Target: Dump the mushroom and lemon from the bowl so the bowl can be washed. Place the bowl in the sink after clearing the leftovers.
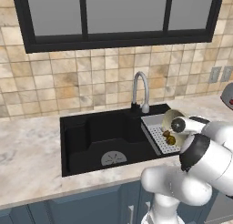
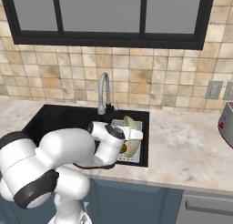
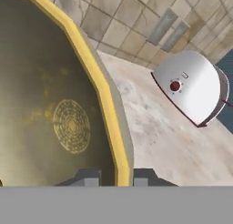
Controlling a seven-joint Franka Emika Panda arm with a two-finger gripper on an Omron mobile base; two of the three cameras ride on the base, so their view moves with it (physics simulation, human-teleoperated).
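Pale yellow-cream, the shallow round bowl [image 3: 59, 109] is filling the near part of the hand view, its rim running between the two small dark fingertips [image 3: 86, 177] of the two-finger gripper [image 3: 116, 178]; one tip is sitting inside the wall and one outside, pinching the rim. From the left base view the bowl [image 1: 171, 117] is being held tipped on its side above the grey perforated drainboard insert [image 1: 157, 135] at the right end of the large black rectangular sink [image 1: 91, 141]. Just under the bowl's mouth, a small yellow-orange bumpy lemon [image 1: 171, 140] and a small dark reddish-brown mushroom [image 1: 166, 134] are lying together on the drainboard, touching or nearly so. In the right base view the bowl [image 2: 129, 124] is showing above the lemon [image 2: 130, 148]. Behind the sink a curved chrome faucet [image 1: 140, 92] is rising. Farther right of the sink, a rounded white appliance with a red knob [image 3: 193, 86] is standing on the marbled beige counter [image 2: 182, 150].
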